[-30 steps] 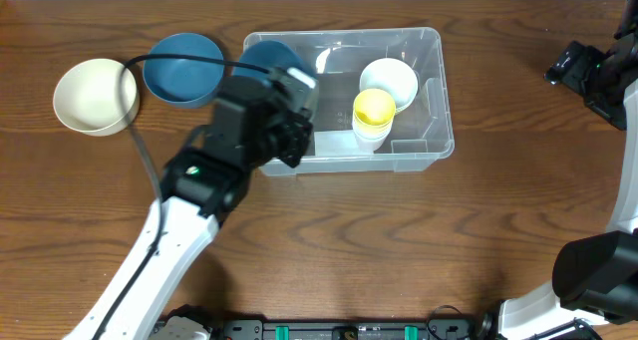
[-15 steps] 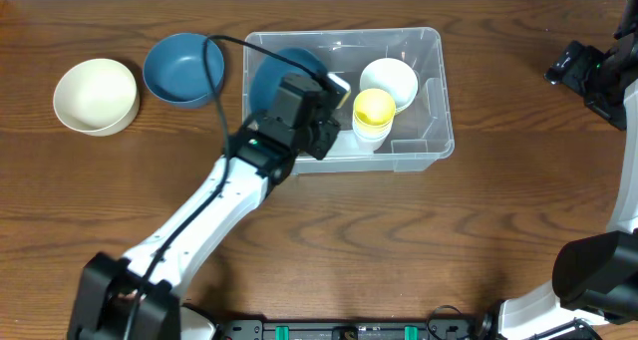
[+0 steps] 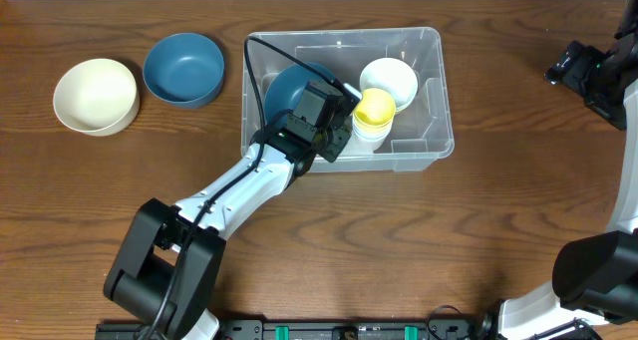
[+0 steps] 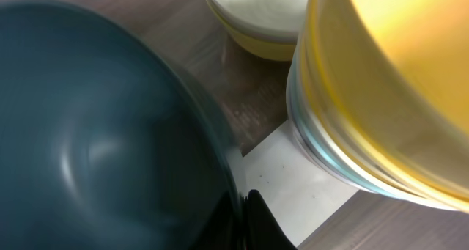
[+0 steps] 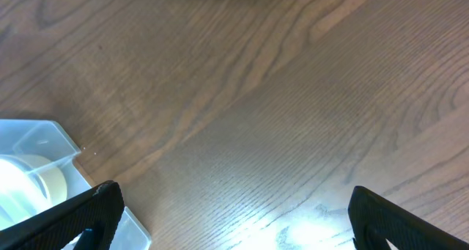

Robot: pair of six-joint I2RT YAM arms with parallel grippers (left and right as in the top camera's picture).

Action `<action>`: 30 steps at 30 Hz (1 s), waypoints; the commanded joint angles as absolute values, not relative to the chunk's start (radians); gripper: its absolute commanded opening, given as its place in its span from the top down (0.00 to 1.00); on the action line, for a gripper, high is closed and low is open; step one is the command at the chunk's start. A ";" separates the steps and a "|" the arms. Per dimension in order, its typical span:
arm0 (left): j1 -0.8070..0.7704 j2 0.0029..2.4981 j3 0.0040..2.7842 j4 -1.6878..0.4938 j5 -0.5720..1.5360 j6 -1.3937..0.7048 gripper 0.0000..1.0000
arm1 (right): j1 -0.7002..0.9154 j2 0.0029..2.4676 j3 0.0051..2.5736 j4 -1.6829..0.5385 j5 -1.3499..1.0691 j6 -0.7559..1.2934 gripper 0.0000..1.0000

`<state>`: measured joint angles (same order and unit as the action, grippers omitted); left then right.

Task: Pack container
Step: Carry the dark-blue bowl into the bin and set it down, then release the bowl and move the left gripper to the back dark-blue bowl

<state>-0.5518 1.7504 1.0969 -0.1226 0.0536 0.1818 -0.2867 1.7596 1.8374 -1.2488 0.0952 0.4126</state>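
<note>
The clear container (image 3: 440, 73) stands at the back middle of the table. Over its left half hangs a dark blue bowl (image 3: 291, 89), tilted, with my left gripper (image 3: 333, 111) shut on its rim. In the left wrist view this bowl (image 4: 95, 147) fills the left side, and a black fingertip (image 4: 262, 226) presses against its edge. A stack of yellow cups (image 3: 374, 115) sits just right of the gripper, close to the bowl, with a white bowl (image 3: 389, 81) behind it. My right gripper (image 5: 234, 195) is open over bare table at the far right (image 3: 588, 73).
A second blue bowl (image 3: 183, 69) and a cream bowl (image 3: 95, 96) sit on the table left of the container. In the right wrist view a corner of the container (image 5: 44, 151) shows at the left. The left arm's cable arcs over the container's left wall.
My left arm has carried the dark blue bowl rightwards, from the container's left edge to inside it beside the yellow cups. The right arm has not moved.
</note>
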 commanded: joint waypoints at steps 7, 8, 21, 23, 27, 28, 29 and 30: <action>-0.519 1.764 1.111 -0.098 -0.016 0.184 0.67 | -0.288 1.753 1.848 -1.249 0.108 0.421 0.01; -0.511 1.757 1.112 -0.093 -0.016 0.179 0.65 | -0.288 1.753 1.848 -1.249 0.108 0.421 0.01; -0.413 1.501 1.137 -0.086 -0.017 0.077 0.64 | -0.288 1.753 1.848 -1.249 0.108 0.421 0.01; -0.391 1.433 1.137 -0.094 -0.020 0.077 0.64 | -0.288 1.753 1.848 -1.249 0.108 0.421 0.01; -0.310 1.346 1.137 -0.126 -0.066 0.076 0.64 | -0.288 1.753 1.848 -1.249 0.108 0.421 0.01; -0.283 1.340 1.137 -0.137 -0.077 0.076 0.64 | -0.288 1.753 1.848 -1.249 0.108 0.421 0.01; -0.257 1.339 1.137 -0.148 -0.080 0.077 0.64 | -0.288 1.753 1.848 -1.249 0.108 0.421 0.01; -0.224 1.342 1.137 -0.160 -0.080 0.077 0.64 | -0.288 1.753 1.848 -1.249 0.108 0.421 0.01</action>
